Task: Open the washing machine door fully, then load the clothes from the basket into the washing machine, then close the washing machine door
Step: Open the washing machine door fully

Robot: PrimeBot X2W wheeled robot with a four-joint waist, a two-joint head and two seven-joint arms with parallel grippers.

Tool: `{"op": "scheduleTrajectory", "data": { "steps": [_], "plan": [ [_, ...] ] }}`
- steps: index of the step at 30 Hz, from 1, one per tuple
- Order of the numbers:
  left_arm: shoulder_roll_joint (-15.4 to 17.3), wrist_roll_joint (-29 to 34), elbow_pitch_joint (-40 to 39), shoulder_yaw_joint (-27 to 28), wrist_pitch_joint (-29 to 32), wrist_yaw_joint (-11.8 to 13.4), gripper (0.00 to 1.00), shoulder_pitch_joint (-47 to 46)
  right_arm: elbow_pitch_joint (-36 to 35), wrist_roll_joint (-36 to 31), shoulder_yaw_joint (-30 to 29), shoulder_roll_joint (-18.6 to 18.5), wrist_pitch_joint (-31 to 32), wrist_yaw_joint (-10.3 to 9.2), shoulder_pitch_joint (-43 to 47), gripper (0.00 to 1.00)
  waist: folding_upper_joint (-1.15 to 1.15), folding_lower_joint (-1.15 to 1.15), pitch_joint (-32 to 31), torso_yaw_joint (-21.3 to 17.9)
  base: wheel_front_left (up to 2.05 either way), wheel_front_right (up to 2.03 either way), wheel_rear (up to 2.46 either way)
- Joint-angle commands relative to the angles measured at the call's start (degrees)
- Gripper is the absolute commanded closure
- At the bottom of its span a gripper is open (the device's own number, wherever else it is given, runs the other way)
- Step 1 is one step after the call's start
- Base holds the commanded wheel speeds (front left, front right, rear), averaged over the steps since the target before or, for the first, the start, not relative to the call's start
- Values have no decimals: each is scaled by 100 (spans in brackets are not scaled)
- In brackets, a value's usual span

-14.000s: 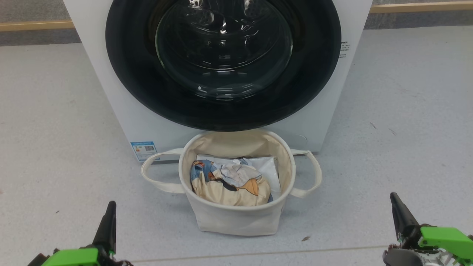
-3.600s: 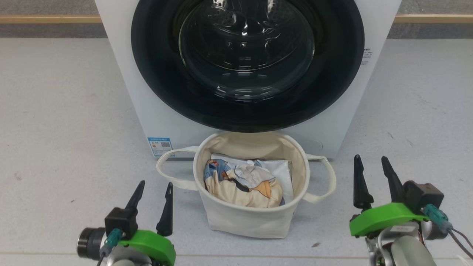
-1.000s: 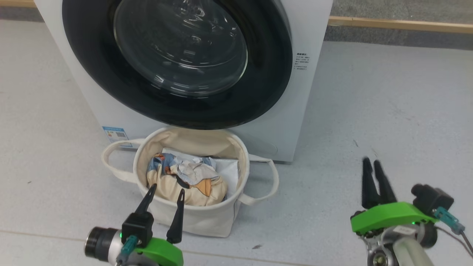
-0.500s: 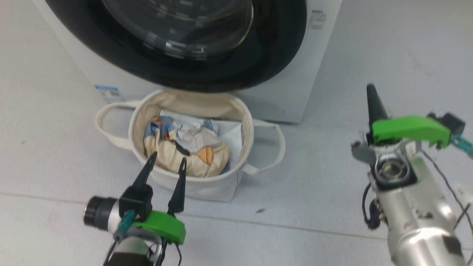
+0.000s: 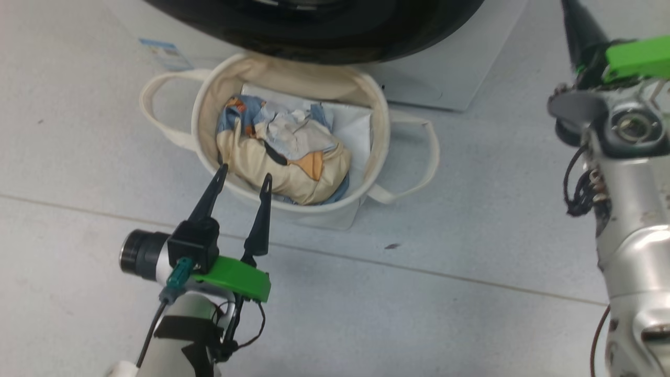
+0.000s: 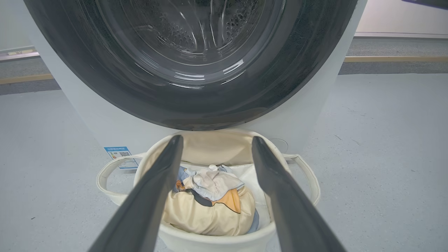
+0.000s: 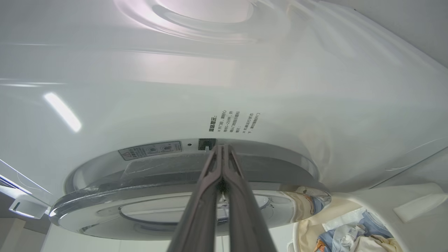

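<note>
Clothes in the basket on the floor, just before the washing machine, seemingly beneath its door.

washing machine door glossy black, glass centre; basket matt cream canvas; clothes soft crumpled cloth.

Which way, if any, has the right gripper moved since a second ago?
Yes. The right gripper has moved forward beside the washing machine, up to the washing machine door's rim.

Looks like a bare test room or lab, not a lived-in home: white washing machine standing free on open grey speckled floor, wooden skirting strip along a plain pale wall, canvas basket set before it.
</note>
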Motion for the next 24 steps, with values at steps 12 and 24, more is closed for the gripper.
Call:
{"op": "scheduleTrajectory", "data": {
  "steps": [12,24],
  "plan": [
    [-28,-159,-341,120,-68,10,0,-463,163,314,107,-110,819,1,-1336,100,0,0,966,330,0,0,0],
    [-38,-307,-381,-30,-68,95,0,-561,591,581,199,-133,1665,1,-1883,100,0,0,1186,471,0,0,0]
  ]
}}
